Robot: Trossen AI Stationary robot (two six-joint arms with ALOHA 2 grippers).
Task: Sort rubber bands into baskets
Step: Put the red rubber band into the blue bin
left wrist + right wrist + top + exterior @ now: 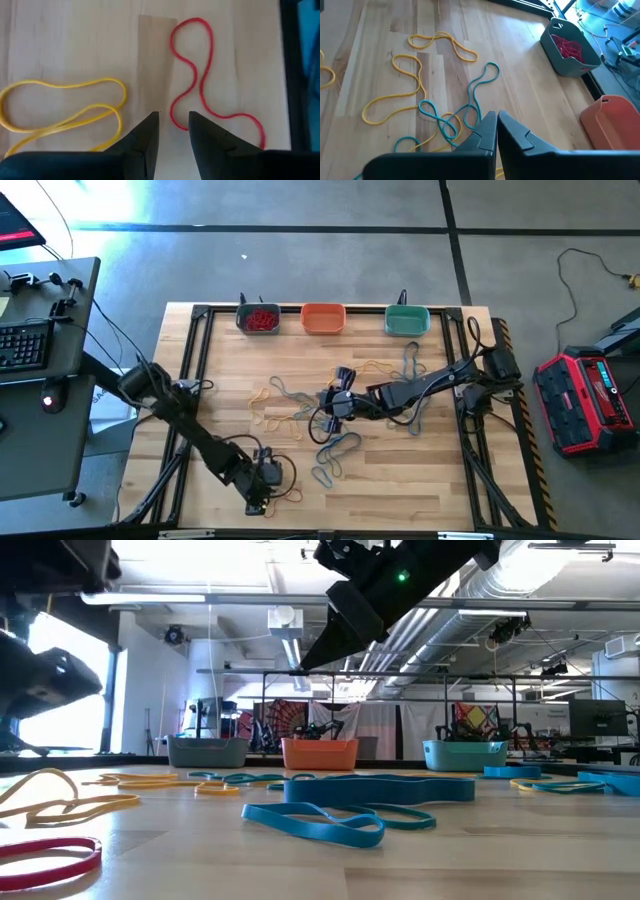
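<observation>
My left gripper is narrowly parted, empty; the red band loops just ahead of my fingertips. Risk: closing only pinches wood, or snags the yellow band beside it. My right gripper is closed, empty, above the teal band.

Bright overhead light; floor glare; low view foreground blurry.
</observation>
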